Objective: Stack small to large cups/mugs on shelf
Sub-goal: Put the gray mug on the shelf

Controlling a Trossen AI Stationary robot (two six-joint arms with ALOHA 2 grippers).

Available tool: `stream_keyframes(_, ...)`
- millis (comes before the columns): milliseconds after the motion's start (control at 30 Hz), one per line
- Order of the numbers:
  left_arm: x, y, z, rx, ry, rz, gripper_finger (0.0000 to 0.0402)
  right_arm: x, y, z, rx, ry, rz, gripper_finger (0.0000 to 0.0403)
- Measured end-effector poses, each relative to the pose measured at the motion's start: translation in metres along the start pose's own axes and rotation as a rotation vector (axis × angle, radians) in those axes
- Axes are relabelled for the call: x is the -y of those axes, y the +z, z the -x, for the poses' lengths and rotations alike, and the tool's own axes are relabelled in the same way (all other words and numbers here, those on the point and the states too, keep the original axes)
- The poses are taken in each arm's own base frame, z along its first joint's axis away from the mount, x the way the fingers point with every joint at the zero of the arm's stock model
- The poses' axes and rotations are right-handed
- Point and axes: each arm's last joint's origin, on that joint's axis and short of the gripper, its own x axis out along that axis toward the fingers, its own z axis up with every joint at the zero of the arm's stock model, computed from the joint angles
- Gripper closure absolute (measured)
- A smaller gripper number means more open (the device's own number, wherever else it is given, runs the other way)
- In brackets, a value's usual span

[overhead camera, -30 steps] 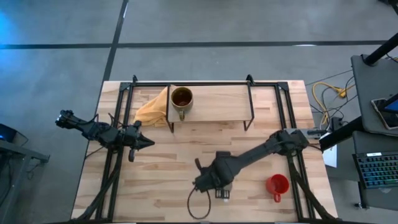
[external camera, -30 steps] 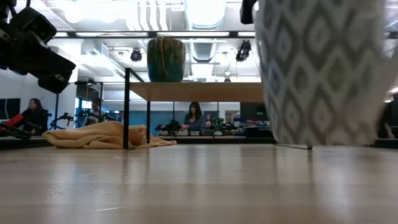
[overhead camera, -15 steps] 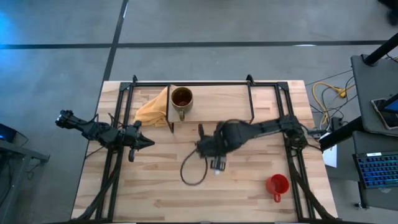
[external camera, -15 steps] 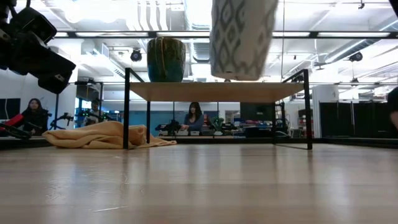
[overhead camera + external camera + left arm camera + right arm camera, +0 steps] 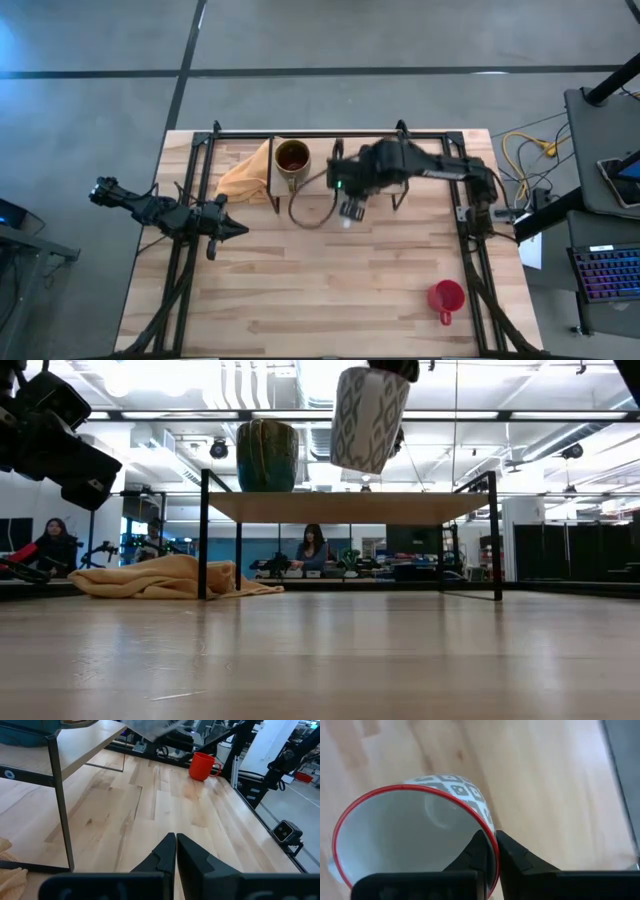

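Since a second ago the right tool [image 5: 345, 205] has carried the white mug [image 5: 368, 416] up beside the shelf [image 5: 350, 160]. Pinched by its rim, tilted, it looks rigid, slick, breakable; left tool [image 5: 228, 229] waits, fingers together.

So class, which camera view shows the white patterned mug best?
The low view: the white patterned mug hangs tilted above the shelf. The right wrist view shows only its red rim, inside and a strip of the pattern, the left wrist view a blurred edge, the high view almost nothing.

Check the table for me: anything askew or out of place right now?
The white patterned mug hangs tilted in the right gripper, pinched by its rim above the shelf, not level for setting down. A tan cloth lies crumpled partly under the shelf, beside the olive mug.
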Motion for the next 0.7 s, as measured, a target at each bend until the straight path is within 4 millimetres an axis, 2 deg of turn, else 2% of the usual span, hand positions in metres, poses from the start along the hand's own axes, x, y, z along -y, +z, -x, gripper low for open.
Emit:
stream_keyframes(233, 0.000, 0.000, 0.000, 0.000, 0.000, 0.000, 0.0402, 0.045, 0.010, -0.005, 0.008, -0.029, -0.061, 0.0390)
stream_keyframes(333, 0.000, 0.000, 0.000, 0.000, 0.000, 0.000, 0.0402, 0.061, 0.015, -0.008, 0.023, 0.012, -0.094, 0.0390)
stream_keyframes(700, 0.000, 0.000, 0.000, 0.000, 0.000, 0.000, 0.0402, 0.100, 0.028, -0.028, 0.021, -0.017, -0.171, 0.0390)
